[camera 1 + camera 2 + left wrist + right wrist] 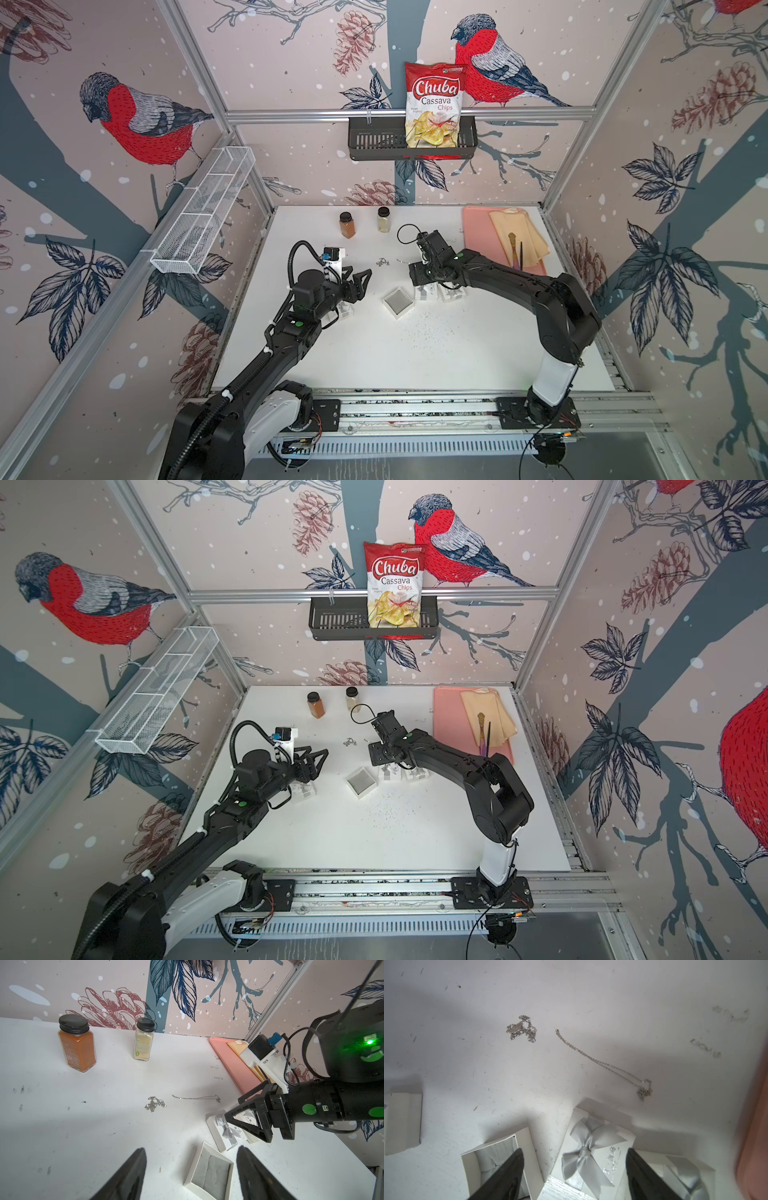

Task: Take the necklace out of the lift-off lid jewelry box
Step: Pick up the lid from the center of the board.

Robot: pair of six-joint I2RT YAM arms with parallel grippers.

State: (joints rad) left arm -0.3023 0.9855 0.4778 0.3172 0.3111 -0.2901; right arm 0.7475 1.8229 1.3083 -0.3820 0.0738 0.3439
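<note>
Left gripper point(358, 272) hovers over the left half of the table point(415, 357), jaws spread wide, nothing between them. A small white box point(343, 311) sits on the table right under that wrist. Near the far edge stand two black-capped spice jars, upright and apart: orange jar point(347, 225), then pale jar point(383, 219). Just right of the left gripper a bunched necklace point(383, 262) lies loose on the bare table. Toward the near edge from it, about table centre, is the open box base point(196, 1161), lid off, skewed to the table edges; only its grey pad shows inside. Right of the bunched one, apart from it, a stretched necklace point(608, 1064) lies on the table outside the box, chain drawn out straight, pendant end close to the bow lid point(591, 1147) but not touching it. A second bow lid point(683, 1169) sits against that one on its right. Right gripper point(232, 1107) points down over the first bow lid, jaws wide apart, gripping nothing; can't tell if the fingertips touch the lid. Far right corner: pink board point(478, 232) with a tan cloth point(519, 237) on it.
</note>
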